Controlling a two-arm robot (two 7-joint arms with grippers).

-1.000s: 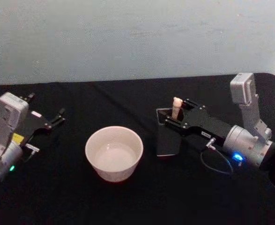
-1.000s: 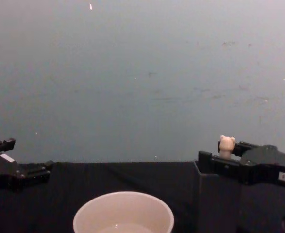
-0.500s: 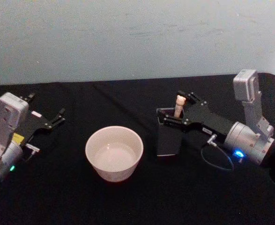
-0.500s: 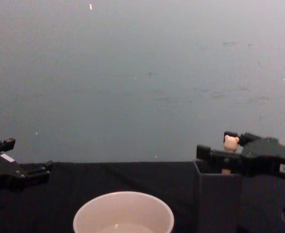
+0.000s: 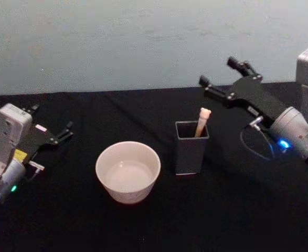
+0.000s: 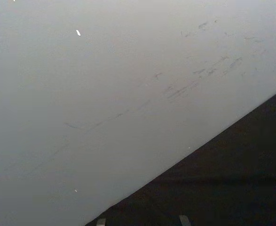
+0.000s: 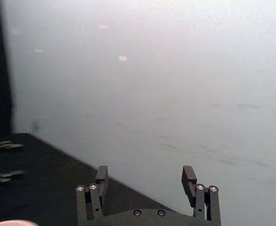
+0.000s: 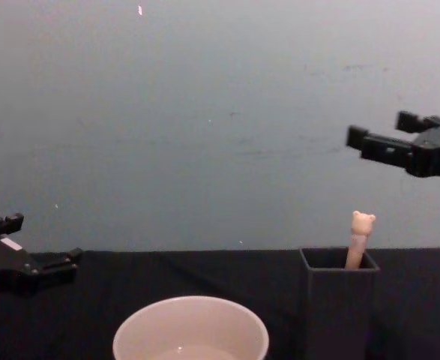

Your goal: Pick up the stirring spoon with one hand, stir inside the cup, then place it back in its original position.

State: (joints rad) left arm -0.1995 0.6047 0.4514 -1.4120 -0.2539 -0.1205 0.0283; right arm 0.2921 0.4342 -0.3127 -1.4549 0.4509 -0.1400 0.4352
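Note:
The stirring spoon (image 5: 202, 122) stands in the dark grey square holder (image 5: 190, 148), leaning toward its right wall, bear head (image 8: 363, 222) upward and bowl hidden inside. The off-white cup (image 5: 127, 170) sits to the holder's left. My right gripper (image 5: 217, 72) hangs open and empty, well above the holder and to its right; the chest view shows my right gripper (image 8: 377, 129) high over the spoon (image 8: 357, 246). In its own wrist view my right gripper (image 7: 145, 175) has nothing between its fingers. My left gripper (image 5: 51, 118) rests open at the far left.
A black cloth (image 5: 143, 226) covers the table, with a pale wall (image 5: 143, 42) close behind it. In the chest view the cup (image 8: 191, 330) and the holder (image 8: 338, 307) stand side by side near the front, and my left gripper (image 8: 43, 240) lies low at the left edge.
My right gripper has opened off the spoon's handle, then risen and pulled back to the right. The spoon stays leaning in the holder. The left arm has not moved.

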